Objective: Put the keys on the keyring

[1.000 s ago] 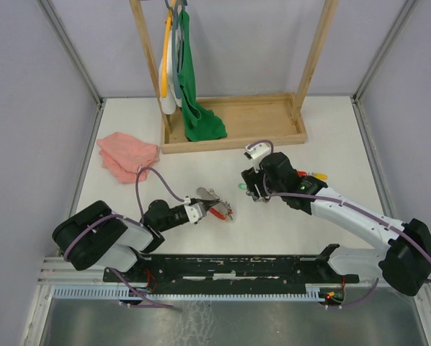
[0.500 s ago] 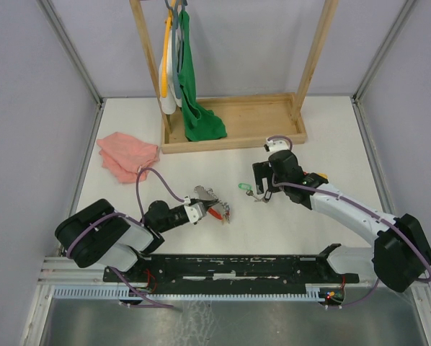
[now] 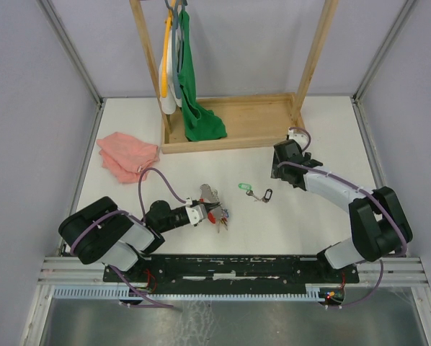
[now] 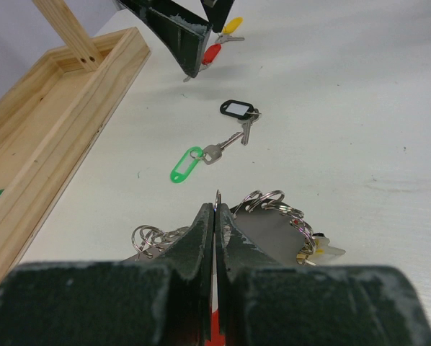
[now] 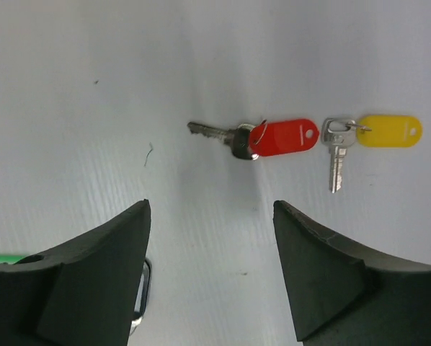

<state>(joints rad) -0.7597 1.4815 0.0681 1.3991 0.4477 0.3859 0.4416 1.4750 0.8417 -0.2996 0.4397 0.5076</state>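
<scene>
The keyring [image 3: 217, 213] with its bunch of keys and small split rings hangs above the table left of centre. My left gripper [image 3: 201, 210] is shut on its thin loop [image 4: 217, 197]; red shows between the jaws. A green-tagged key [image 3: 243, 187] and a black-tagged key [image 3: 267, 194] lie loose mid-table, also in the left wrist view, green [image 4: 185, 166] and black [image 4: 237, 108]. My right gripper [image 3: 282, 170] is open and empty, hovering just short of a red-tagged key [image 5: 280, 137] and a yellow-tagged key [image 5: 388, 131]. The right arm hides both in the top view.
A wooden tray [image 3: 273, 134] with an upright frame stands at the back, with a green cloth [image 3: 198, 115] hanging into it. A pink cloth [image 3: 127, 155] lies at the far left. The tray's edge runs along the left of the left wrist view [image 4: 71, 122].
My right gripper has drawn back to the right, away from the green and black keys, and now hangs open by the red key. The keyring bunch shifted slightly in my left gripper.
</scene>
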